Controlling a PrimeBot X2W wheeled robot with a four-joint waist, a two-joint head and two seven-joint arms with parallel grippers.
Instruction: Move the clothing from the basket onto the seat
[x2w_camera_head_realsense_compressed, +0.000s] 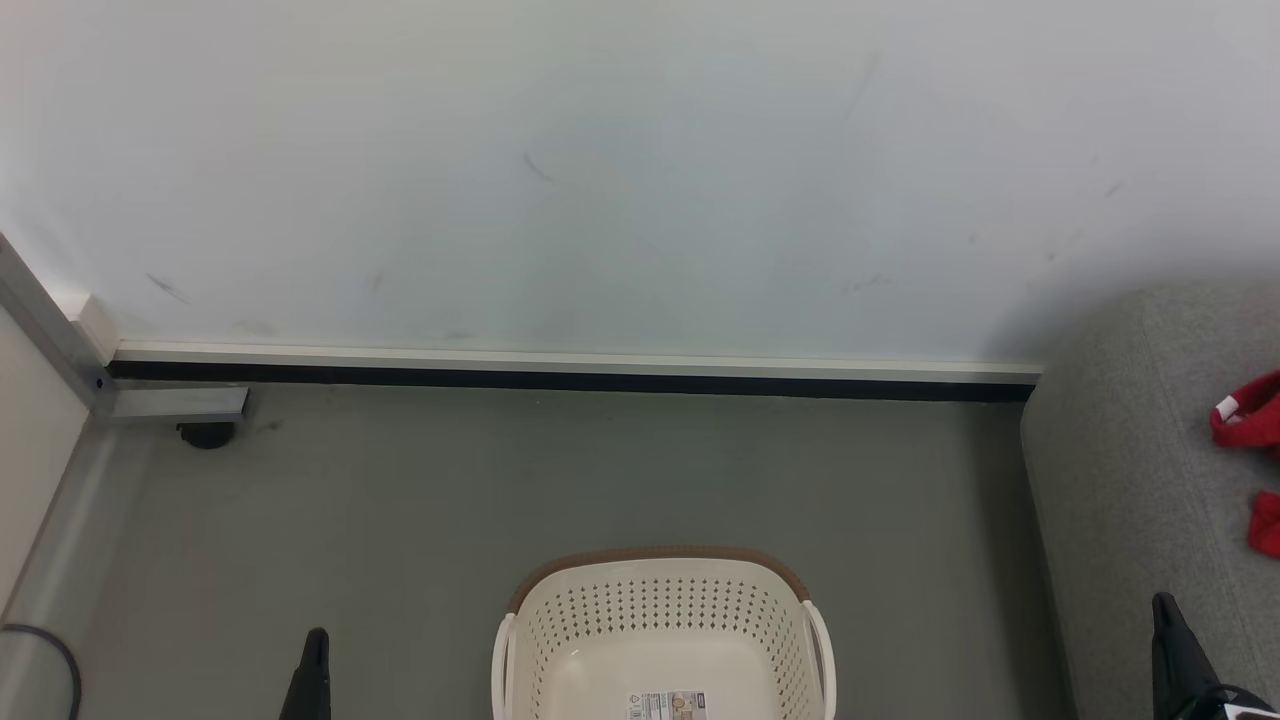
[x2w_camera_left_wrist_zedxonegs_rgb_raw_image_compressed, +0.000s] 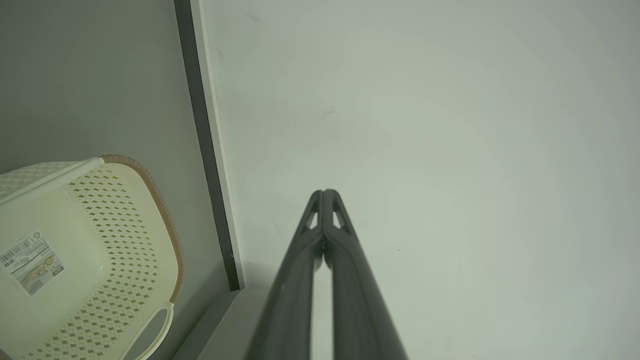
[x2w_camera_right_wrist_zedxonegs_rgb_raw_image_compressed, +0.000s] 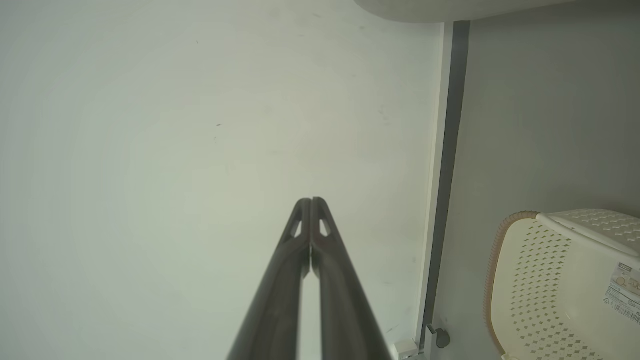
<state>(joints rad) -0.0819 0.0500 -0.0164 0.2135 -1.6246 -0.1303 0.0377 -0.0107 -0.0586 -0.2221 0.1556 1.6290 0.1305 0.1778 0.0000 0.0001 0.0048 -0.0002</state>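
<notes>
The left hand and the right hand each have their fingers pressed together tip to tip, holding nothing and pointing towards the pale wall. The basket stands on the grey floor between the two hands, a label showing on its bare bottom. The red clothing lies on the seat, ahead of the right hand's tips and slightly to its right, well apart from the left hand.

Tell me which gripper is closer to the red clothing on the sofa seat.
Right. The right gripper shows over the seat, below the clothing; the left gripper is to the left of the basket.
</notes>
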